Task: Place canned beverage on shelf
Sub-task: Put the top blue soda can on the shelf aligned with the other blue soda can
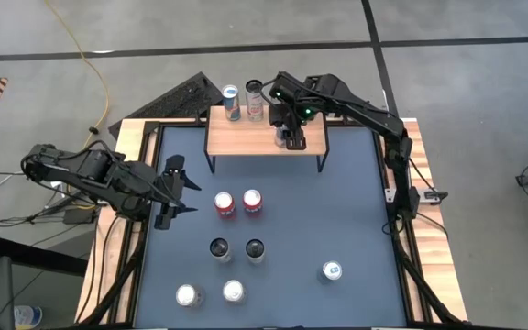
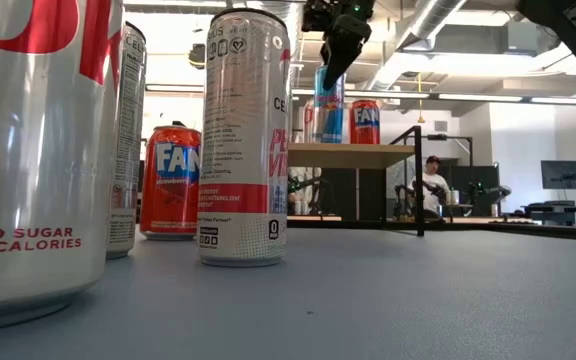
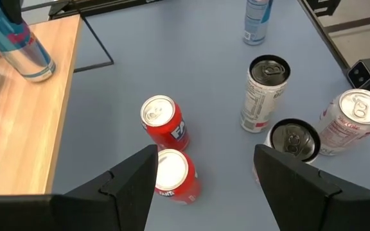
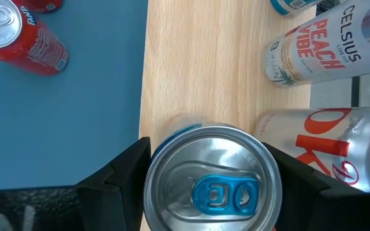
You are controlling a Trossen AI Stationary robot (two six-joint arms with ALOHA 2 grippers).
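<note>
- The blue-grey desk (image 1: 337, 211) sits in a wooden frame on a grey concrete floor; the low view looks past it into an open workshop with ceiling strip lights, where a person sits far off.
- The shelf (image 1: 266, 139) stands at the far edge of the desk, and five cans are on its wooden top: a blue-and-silver can (image 1: 231, 103), a slim Celsius can (image 1: 254, 99), a silver Coke can, a red Fanta can, and a blue-tabbed silver can (image 4: 212, 181) under the right arm.
- Judged from this, the job is partly done: several placements are finished, and the one in hand looks close to its end, since the low view shows that can's base down at the shelf top.
- Seven cans wait on the desk: two red Fanta cans (image 1: 238, 203), two dark-topped slim cans (image 1: 237, 248), and three white-topped ones nearer the front.
- The right end effector (image 1: 291, 137) is over the shelf. In the right wrist view its fingers stand apart with the blue-tabbed can right between them; whether the pads press the can or have just let go I cannot tell.
- The left end effector (image 3: 204, 176) hovers over the desk's left part, fingers apart and empty, near the Fanta pair.
</note>
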